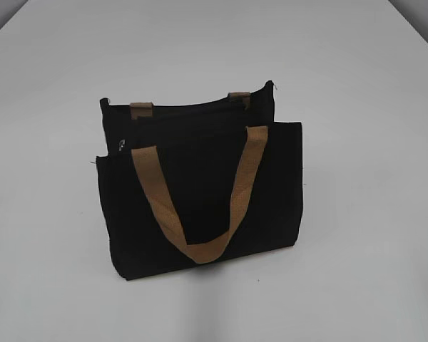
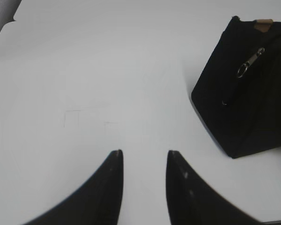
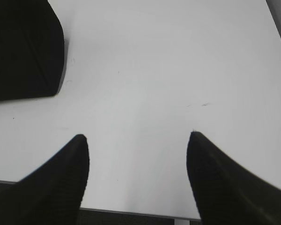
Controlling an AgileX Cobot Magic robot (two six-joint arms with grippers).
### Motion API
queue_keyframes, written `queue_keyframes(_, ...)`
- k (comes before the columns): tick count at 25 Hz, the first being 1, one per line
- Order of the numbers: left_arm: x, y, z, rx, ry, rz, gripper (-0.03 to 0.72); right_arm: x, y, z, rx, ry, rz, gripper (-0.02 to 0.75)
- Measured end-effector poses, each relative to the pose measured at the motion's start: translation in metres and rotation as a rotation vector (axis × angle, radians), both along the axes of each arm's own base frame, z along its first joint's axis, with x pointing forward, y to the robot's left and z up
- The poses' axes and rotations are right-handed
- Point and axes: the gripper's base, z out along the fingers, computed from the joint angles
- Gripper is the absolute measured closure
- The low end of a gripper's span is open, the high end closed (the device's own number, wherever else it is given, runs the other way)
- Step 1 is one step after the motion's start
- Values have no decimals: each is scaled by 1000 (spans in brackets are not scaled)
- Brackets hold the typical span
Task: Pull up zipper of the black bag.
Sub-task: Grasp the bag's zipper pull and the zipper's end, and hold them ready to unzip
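Note:
The black bag [image 1: 200, 192] stands upright in the middle of the white table, one tan handle hanging down its front. Its zipper [image 1: 182, 108] runs along the top edge, and the silvery pull tab [image 1: 120, 147] hangs at the left end. In the left wrist view the bag [image 2: 248, 108] is at the right with the pull tab [image 2: 250, 62] on its side. My left gripper [image 2: 145, 152] is open over bare table, left of the bag, holding nothing. My right gripper [image 3: 138, 136] is open wide near the table's front edge, with the bag [image 3: 23, 47] at upper left.
The white table [image 1: 357, 271] stretches all round the bag. Its front edge [image 3: 131, 213] shows just under my right gripper. The table's left edge [image 2: 9, 23] shows in the left wrist view. Neither arm appears in the exterior view.

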Motion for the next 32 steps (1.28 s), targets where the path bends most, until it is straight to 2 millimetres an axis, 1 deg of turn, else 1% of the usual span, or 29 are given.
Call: queue_keyframes(32,2,0,0,2,10,1,449,0,0,0,0,0,0,230)
